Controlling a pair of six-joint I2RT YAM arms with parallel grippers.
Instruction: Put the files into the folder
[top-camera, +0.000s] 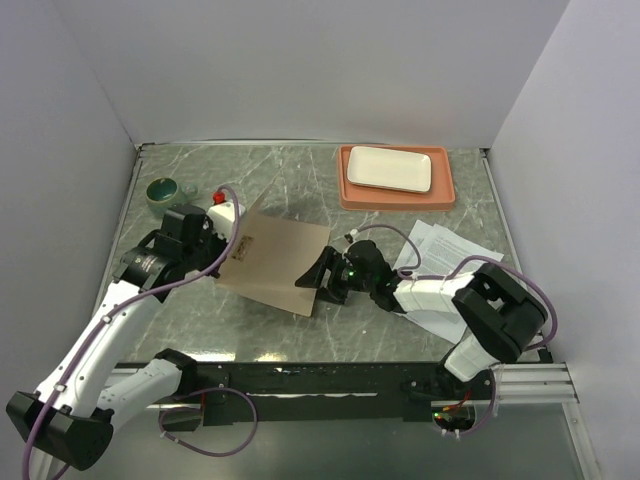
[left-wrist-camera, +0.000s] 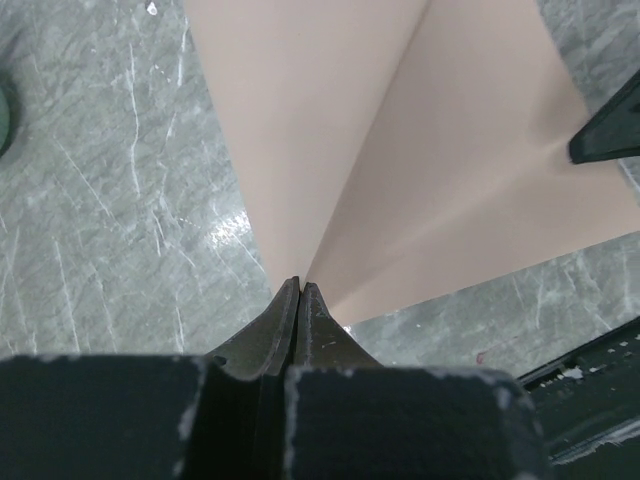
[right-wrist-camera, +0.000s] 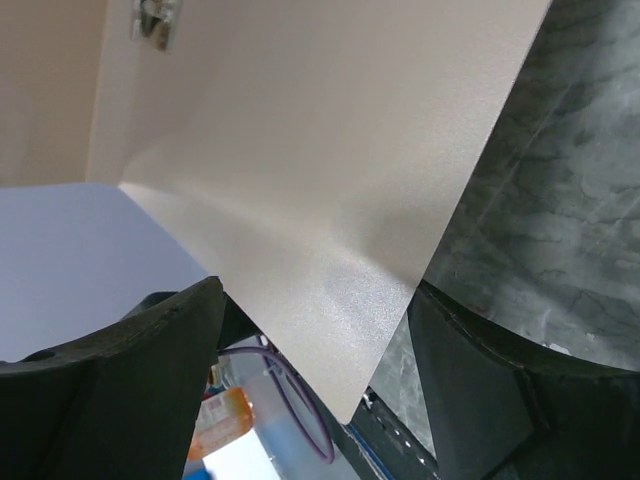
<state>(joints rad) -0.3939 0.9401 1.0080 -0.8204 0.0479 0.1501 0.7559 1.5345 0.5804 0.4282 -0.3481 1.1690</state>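
Left gripper (left-wrist-camera: 300, 288): clamped on the folder (top-camera: 278, 257) at the end of its crease, with the two flaps fanning away from the fingertips.
Right gripper (right-wrist-camera: 315, 300): spread wide and straddling a flap's corner; whether it touches is hard to tell.
Files (top-camera: 445, 243): lying flat behind the right gripper, beside its arm.
Handling: the folder looks like light, thin, smooth card that bends easily, so pinch an edge near the crease. The files look limp, so take a free edge.
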